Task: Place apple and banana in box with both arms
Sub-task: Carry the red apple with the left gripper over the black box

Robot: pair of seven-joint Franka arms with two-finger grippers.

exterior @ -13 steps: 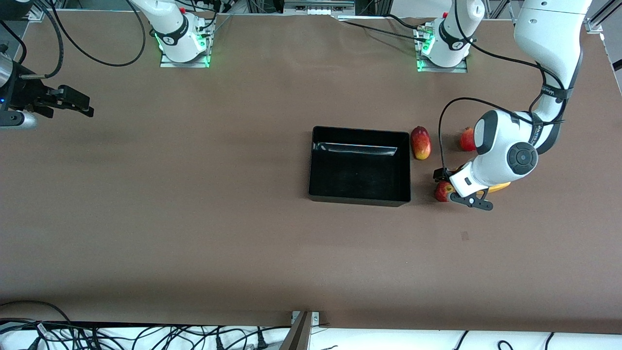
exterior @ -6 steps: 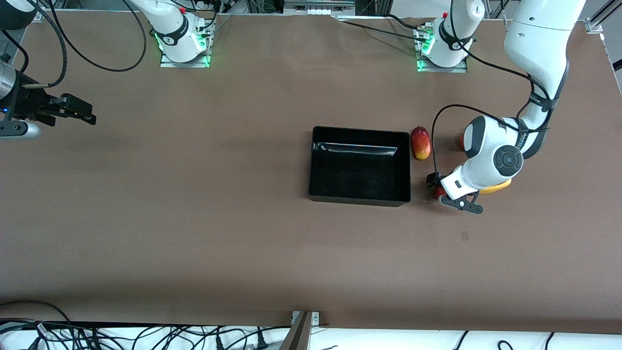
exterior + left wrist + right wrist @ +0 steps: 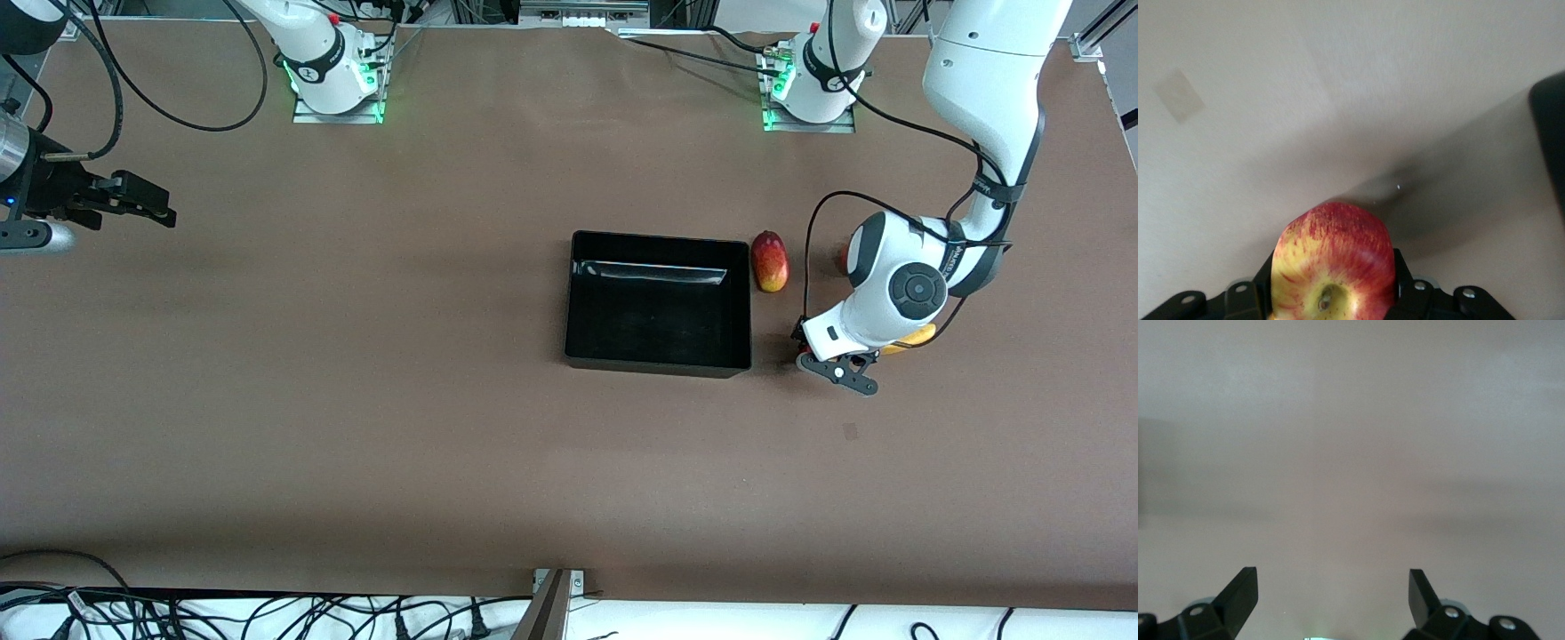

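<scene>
The apple [image 3: 1331, 257], red with yellow patches, sits on the table between my left gripper's [image 3: 1333, 275] fingers, which press on both its sides. In the front view the left hand [image 3: 822, 354] covers the apple, close beside the black box [image 3: 658, 366] on the left arm's side. Only the banana's [image 3: 916, 338] yellow end shows from under the left wrist. My right gripper [image 3: 133, 200] hangs open over bare table at the right arm's end, with nothing between its fingers [image 3: 1241, 593].
A red-and-yellow mango [image 3: 770, 260] lies against the box's outer wall, farther from the front camera than the left hand. A sliver of a red pomegranate [image 3: 841, 260] shows beside the left arm's elbow. The box corner [image 3: 1551, 133] appears in the left wrist view.
The left hand has come down over the apple, which now hides under it, and its fingers have closed in on the fruit. The right arm has barely moved.
</scene>
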